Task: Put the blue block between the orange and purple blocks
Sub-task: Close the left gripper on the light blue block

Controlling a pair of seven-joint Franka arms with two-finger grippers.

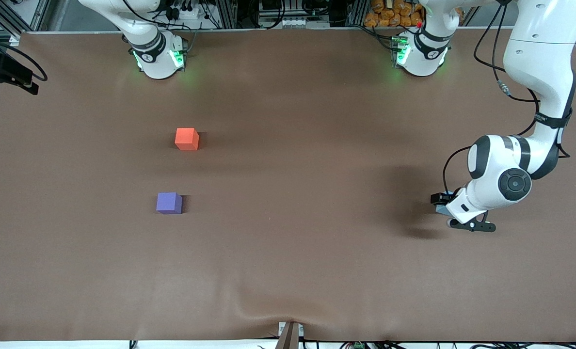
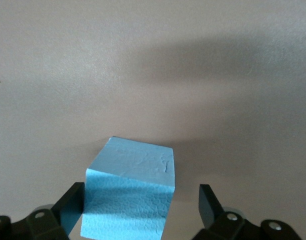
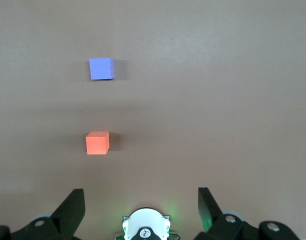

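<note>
The left gripper [image 2: 138, 210] is seen low at the left arm's end of the table [image 1: 288, 266], fingers spread around the blue block [image 2: 130, 197] (not clenched yet); the right gripper [image 3: 140, 210] is kept waiting up high, fingers released; the orange block [image 1: 187, 138] and the purple block [image 1: 168, 202] are found well apart from it, toward the right arm's end.

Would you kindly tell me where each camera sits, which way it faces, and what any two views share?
Front view: high across the table, facing both bases; left arm lowered over the table's left-arm end.
Left wrist view: looks down between the open left claw fingers at the light sky-blue matte cube.
Right wrist view: high, above its own base; open right claw.
Shared: front and right wrist views show the orange-red matte cube and violet-purple matte cube.
</note>
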